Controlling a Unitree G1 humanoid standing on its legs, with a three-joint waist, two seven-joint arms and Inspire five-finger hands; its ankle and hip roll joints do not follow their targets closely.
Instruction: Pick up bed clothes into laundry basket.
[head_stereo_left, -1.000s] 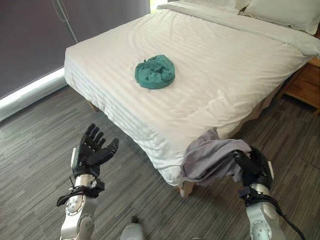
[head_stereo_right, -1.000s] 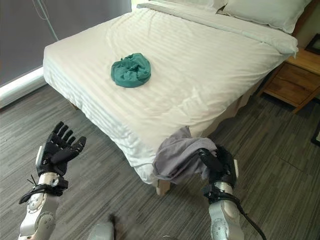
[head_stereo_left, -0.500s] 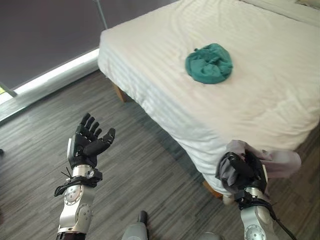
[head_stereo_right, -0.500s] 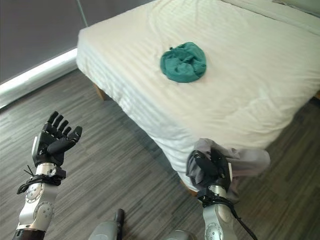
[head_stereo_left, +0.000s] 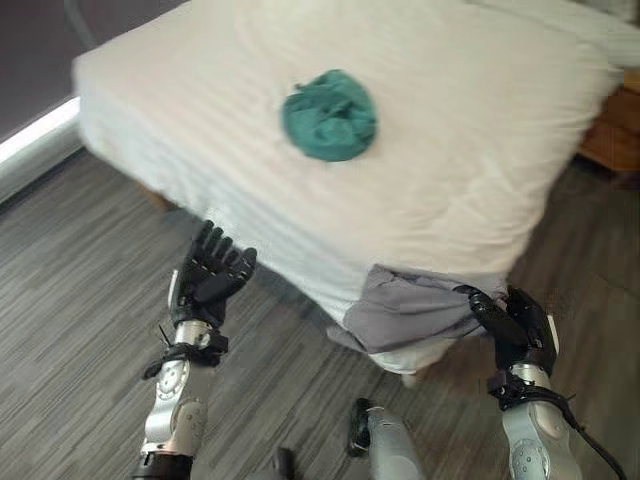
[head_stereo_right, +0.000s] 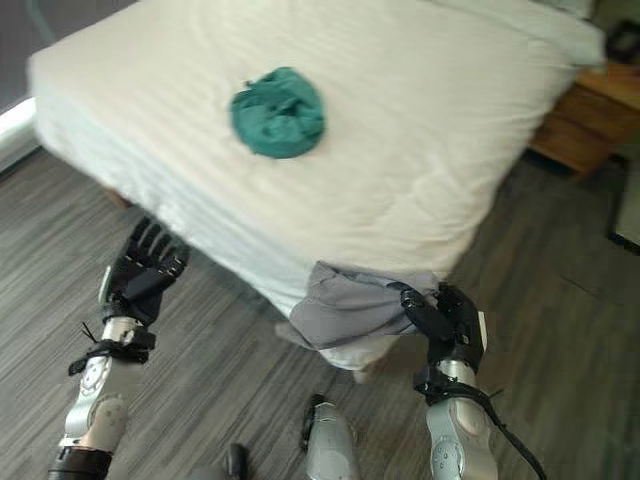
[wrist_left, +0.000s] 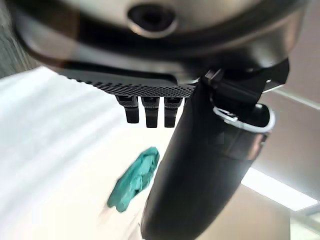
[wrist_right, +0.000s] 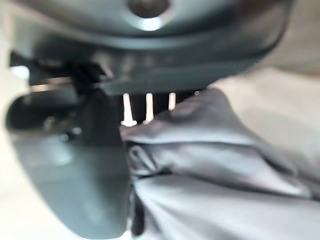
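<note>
Right hand (head_stereo_left: 518, 327) pinches the grey cloth (head_stereo_left: 410, 312) hanging off the bed (head_stereo_left: 450, 150) corner. Left hand (head_stereo_left: 208, 280) is spread wide, away from it.

A wide bed (head_stereo_left: 450, 130) with a white, faintly striped cover fills the upper part of the head views, its corner hanging toward the camera; the floor (head_stereo_left: 70, 300) is grey wood-grain planking; a wooden nightstand (head_stereo_right: 580, 130) stands at the bed's right side; a pale bright strip (head_stereo_left: 35, 135) runs along the floor's edge at the left, below a dark wall (head_stereo_left: 30, 60).
</note>
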